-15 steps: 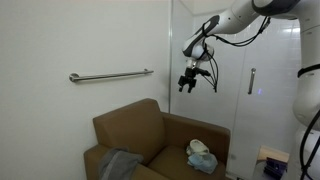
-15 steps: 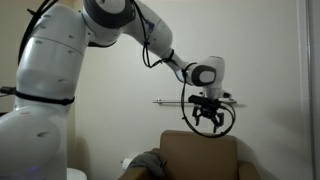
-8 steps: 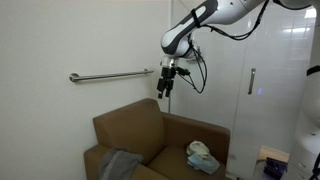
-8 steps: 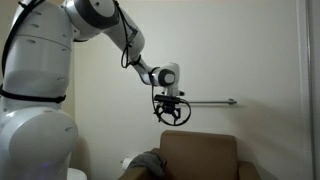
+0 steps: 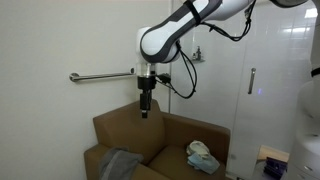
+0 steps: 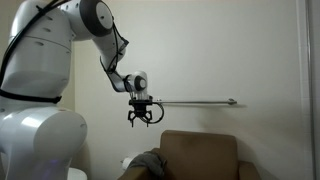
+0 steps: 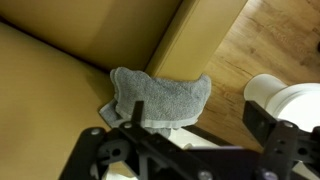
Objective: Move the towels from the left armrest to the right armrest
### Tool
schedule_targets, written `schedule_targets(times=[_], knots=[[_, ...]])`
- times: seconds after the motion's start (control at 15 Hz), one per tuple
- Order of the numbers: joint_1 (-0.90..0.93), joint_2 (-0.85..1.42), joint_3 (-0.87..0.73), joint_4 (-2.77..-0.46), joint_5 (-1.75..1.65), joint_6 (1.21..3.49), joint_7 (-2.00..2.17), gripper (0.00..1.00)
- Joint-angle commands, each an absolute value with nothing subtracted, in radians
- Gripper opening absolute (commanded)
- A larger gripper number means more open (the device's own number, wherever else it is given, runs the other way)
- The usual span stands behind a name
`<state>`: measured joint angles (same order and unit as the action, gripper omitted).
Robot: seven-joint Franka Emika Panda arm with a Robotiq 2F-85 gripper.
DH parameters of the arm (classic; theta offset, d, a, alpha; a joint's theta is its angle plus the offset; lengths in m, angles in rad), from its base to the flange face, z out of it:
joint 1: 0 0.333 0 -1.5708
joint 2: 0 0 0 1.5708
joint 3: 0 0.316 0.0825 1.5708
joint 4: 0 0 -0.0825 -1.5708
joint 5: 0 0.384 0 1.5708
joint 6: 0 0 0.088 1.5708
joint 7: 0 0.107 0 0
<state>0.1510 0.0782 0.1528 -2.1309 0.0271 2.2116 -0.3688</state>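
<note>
Towels [image 5: 121,165]: we count two, both lying on the brown armchair [image 5: 130,128], and nothing is touching either one.
Grey towel [image 5: 118,162]: it's draped in a crumpled heap over the left armrest [image 5: 92,157]. In the wrist view it hangs over the end of that arm, with the wood floor [image 7: 275,35] just past it.
Pale blue-green towel [image 5: 202,157]: it's bunched up on the viewer's right side of the chair, right by the right armrest [image 5: 210,134]. Honestly we can't tell whether it sits on the arm itself or on the seat beside it.
End effector [image 5: 145,110]: it's pointing straight down with the fingers spread wide and nothing between them. It hangs in the air above the left armrest, well apart from both towels.
Same end effector in an exterior view [image 6: 140,118]: it's up and to the viewer's left of the chair back, over the grey heap on the arm, and the open jaws are easy to see against the wall [image 6: 260,60].
Robot arm [image 5: 185,20]: a white arm that reaches in from the top right and bends down at the wrist.
Grab bar [image 5: 100,76]: a metal bar fixed flat on the wall behind the chair. The wrist is roughly level with it in both exterior views.
Glass door [image 5: 265,60]: it stands to the right of the chair and has an upright handle.
</note>
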Motion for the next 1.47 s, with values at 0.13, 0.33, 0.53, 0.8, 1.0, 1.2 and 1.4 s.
schedule_targets(times=[0.13, 0.33, 0.53, 0.8, 1.0, 1.2, 1.4], knots=[[0.141, 0.078, 0.152, -2.129, 0.024, 2.208, -0.368, 1.00], [0.141, 0.109, 0.149, -2.100, 0.008, 2.247, -0.375, 1.00], [0.151, 0.310, 0.152, -1.878, -0.052, 2.129, -0.378, 1.00], [0.145, 0.527, 0.167, -1.641, -0.072, 1.914, -0.472, 1.00], [0.133, 0.713, 0.177, -1.456, -0.092, 1.825, -0.607, 1.00], [0.158, 0.898, 0.182, -1.283, -0.138, 1.783, -0.717, 1.00], [0.200, 1.079, 0.179, -1.121, -0.192, 1.736, -0.807, 1.00]])
